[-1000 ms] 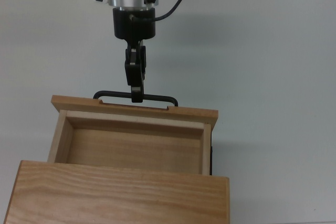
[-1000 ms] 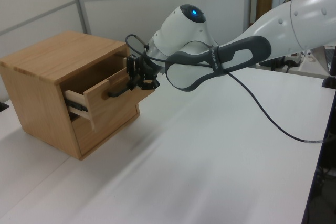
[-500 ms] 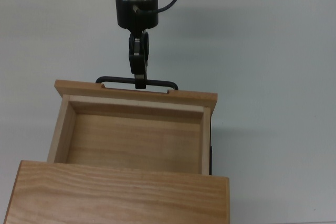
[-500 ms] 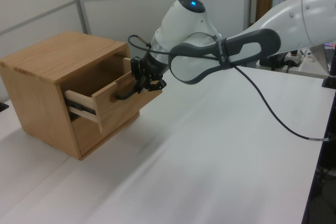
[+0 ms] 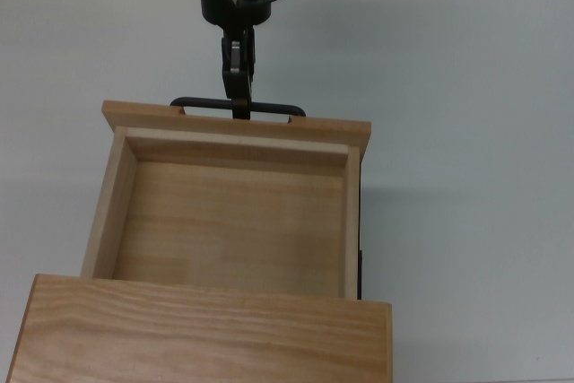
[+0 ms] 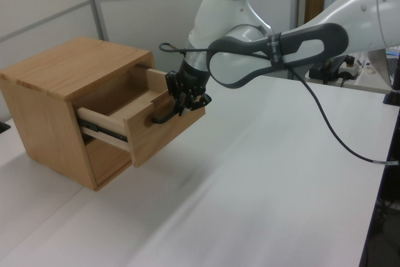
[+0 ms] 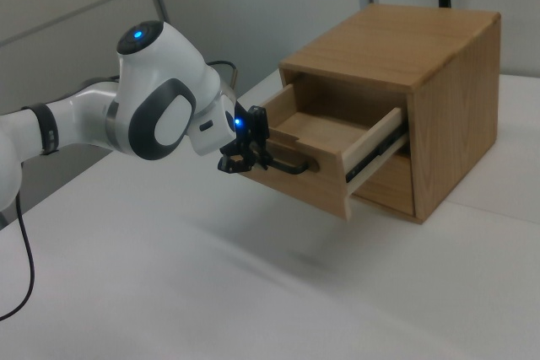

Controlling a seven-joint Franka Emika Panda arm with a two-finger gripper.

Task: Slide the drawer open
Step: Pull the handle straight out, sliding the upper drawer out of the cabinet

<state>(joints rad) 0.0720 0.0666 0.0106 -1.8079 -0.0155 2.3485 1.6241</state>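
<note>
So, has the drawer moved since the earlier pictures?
Yes. In the top view the drawer has slid farther out from under the cabinet top, toward the picture's top, exposing more of its inside.

We see the drawer in pale, matt, smooth wood, its bar handle in black matt metal. The cabinet top shows coarser grain. The arm's shell looks like glossy white plastic. The counter is matt and smooth.
</note>
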